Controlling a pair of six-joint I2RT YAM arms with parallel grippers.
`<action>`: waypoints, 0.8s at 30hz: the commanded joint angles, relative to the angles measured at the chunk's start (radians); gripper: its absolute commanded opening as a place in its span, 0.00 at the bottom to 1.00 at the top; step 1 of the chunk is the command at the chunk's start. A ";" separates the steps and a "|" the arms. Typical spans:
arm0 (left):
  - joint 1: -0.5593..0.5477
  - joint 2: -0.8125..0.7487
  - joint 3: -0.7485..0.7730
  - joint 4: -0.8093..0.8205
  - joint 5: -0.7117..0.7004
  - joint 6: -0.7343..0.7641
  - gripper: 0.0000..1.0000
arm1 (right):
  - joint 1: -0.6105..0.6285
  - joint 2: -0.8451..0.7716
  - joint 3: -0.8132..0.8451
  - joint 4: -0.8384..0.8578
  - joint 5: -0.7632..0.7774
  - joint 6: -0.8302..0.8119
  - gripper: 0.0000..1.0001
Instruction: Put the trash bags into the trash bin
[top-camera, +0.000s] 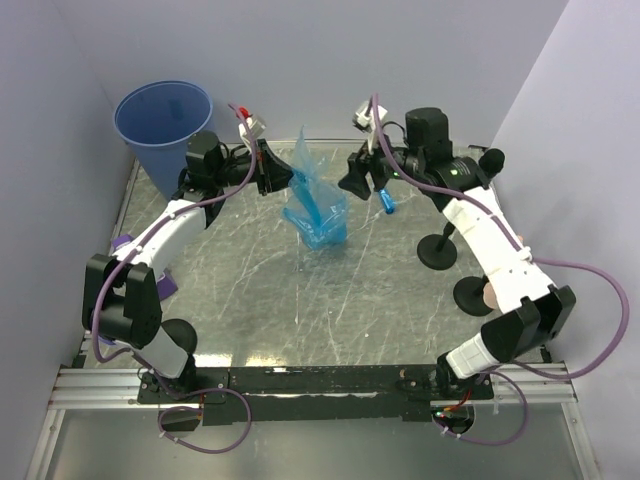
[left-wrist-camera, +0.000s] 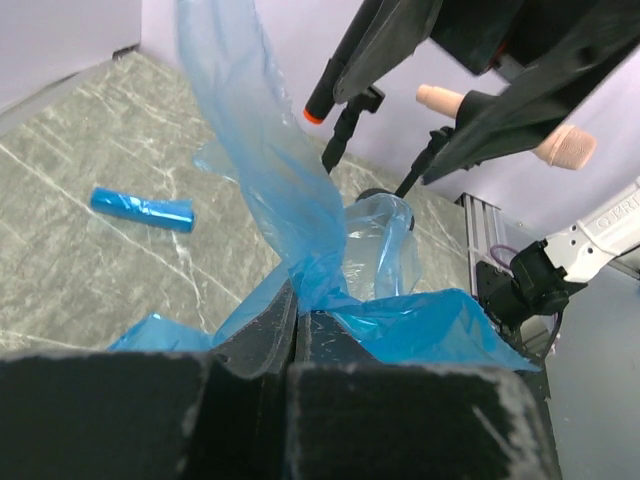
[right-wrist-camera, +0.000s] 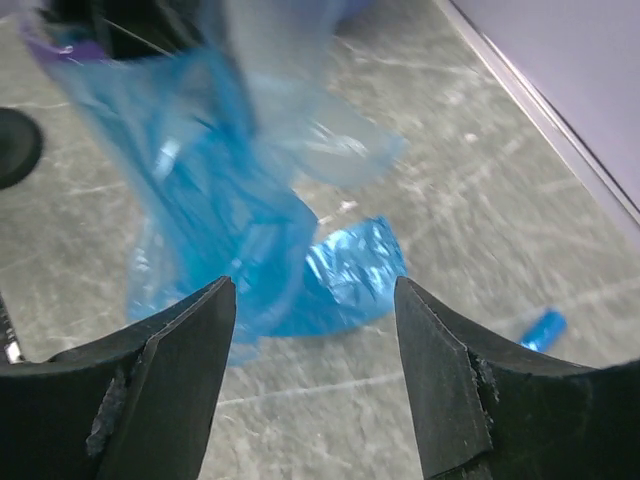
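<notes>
A bright blue unrolled trash bag (top-camera: 313, 205) hangs from my left gripper (top-camera: 283, 176), which is shut on its upper part; the bag's bottom rests on the table. In the left wrist view the film (left-wrist-camera: 290, 220) is pinched between my closed fingers. My right gripper (top-camera: 352, 183) is open and empty just right of the bag; its wrist view shows the bag (right-wrist-camera: 230, 230) ahead of the spread fingers. A small rolled blue bag (top-camera: 386, 202) lies on the table under the right gripper, also in the left wrist view (left-wrist-camera: 142, 209) and right wrist view (right-wrist-camera: 543, 329). The blue trash bin (top-camera: 163, 122) stands at the back left.
Two black round-based stands (top-camera: 440, 250) are at the right side of the marbled table (top-camera: 300, 310). Pale walls close in the back and sides. A metal rail (top-camera: 300, 385) runs along the near edge.
</notes>
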 joint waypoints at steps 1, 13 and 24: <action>-0.003 -0.052 0.036 -0.017 0.030 0.041 0.01 | 0.029 0.061 0.086 -0.065 -0.112 -0.030 0.72; -0.009 -0.068 0.045 -0.023 0.067 0.029 0.01 | 0.095 0.193 0.066 -0.002 0.001 0.024 0.58; 0.019 -0.083 0.012 -0.155 -0.031 0.025 0.62 | 0.054 0.145 0.054 0.060 -0.153 0.083 0.00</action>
